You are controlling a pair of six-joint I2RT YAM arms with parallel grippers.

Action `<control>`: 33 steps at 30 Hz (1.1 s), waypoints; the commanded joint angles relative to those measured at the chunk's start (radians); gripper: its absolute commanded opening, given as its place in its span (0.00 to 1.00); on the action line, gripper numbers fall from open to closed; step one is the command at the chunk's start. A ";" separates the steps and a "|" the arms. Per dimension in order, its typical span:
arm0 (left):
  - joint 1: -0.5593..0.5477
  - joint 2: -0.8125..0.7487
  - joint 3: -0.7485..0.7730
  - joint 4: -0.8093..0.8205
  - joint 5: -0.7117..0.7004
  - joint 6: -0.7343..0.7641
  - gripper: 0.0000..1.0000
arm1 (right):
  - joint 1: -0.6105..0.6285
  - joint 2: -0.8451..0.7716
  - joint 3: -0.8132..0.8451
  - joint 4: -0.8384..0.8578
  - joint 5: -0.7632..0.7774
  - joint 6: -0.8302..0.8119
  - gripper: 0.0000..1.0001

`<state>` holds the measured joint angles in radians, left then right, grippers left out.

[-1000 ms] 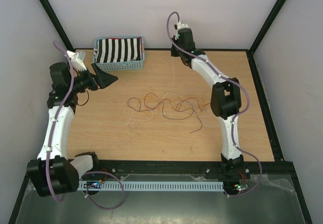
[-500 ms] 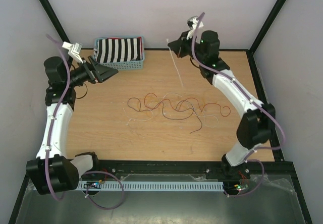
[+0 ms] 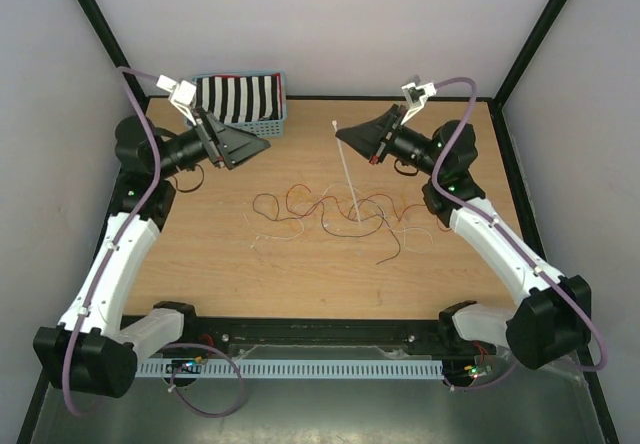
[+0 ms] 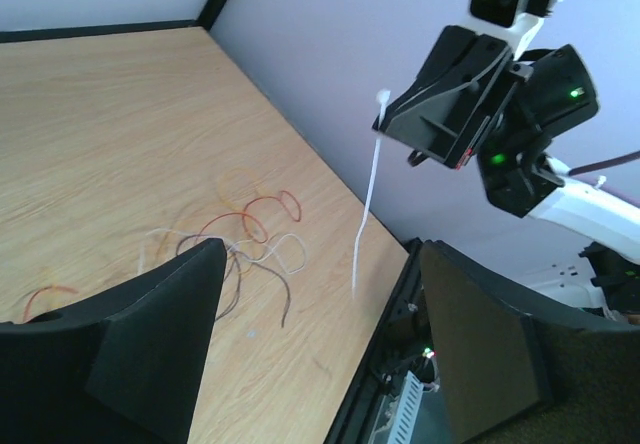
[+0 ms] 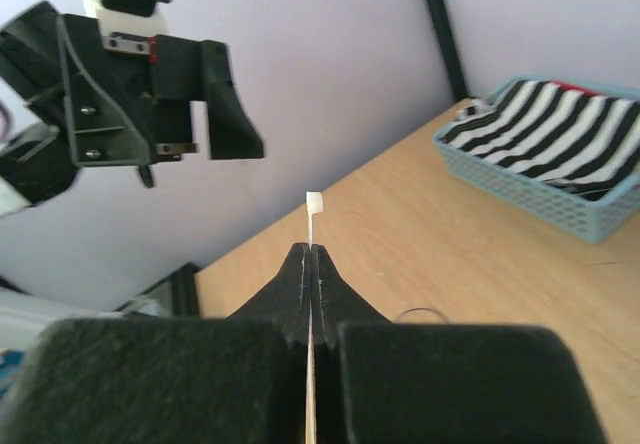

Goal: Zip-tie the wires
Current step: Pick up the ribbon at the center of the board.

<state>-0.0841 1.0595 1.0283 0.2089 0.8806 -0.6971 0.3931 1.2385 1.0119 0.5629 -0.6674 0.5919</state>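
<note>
The wires, thin red, orange, yellow and dark strands, lie curled in loops on the wooden table's middle; they also show in the left wrist view. My right gripper is raised above them and shut on a white zip tie just below its head; the tail hangs down over the wires. The zip tie's head sticks out past the closed fingertips. My left gripper is open and empty, raised at the left, facing the right gripper. From the left wrist, the zip tie hangs between its fingers' view.
A blue basket holding a black-and-white striped cloth stands at the table's back left, also in the right wrist view. Black frame posts stand at the corners, and a black rail runs along the table's near edge.
Both arms have swung in toward the table's middle. The right gripper carried the zip tie forward over the wires. The left gripper rose and turned toward the right one.
</note>
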 commanded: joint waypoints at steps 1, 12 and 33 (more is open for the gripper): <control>-0.083 -0.010 0.019 0.113 -0.088 -0.036 0.80 | 0.015 -0.055 -0.051 0.174 -0.086 0.178 0.00; -0.260 0.029 -0.011 0.232 -0.207 -0.056 0.73 | 0.092 -0.126 -0.114 0.198 -0.094 0.227 0.00; -0.384 0.107 0.019 0.313 -0.224 -0.075 0.59 | 0.138 -0.078 -0.124 0.228 -0.074 0.235 0.00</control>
<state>-0.4526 1.1656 1.0248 0.4595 0.6567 -0.7639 0.5205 1.1477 0.8921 0.7296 -0.7418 0.8131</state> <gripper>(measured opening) 0.603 0.009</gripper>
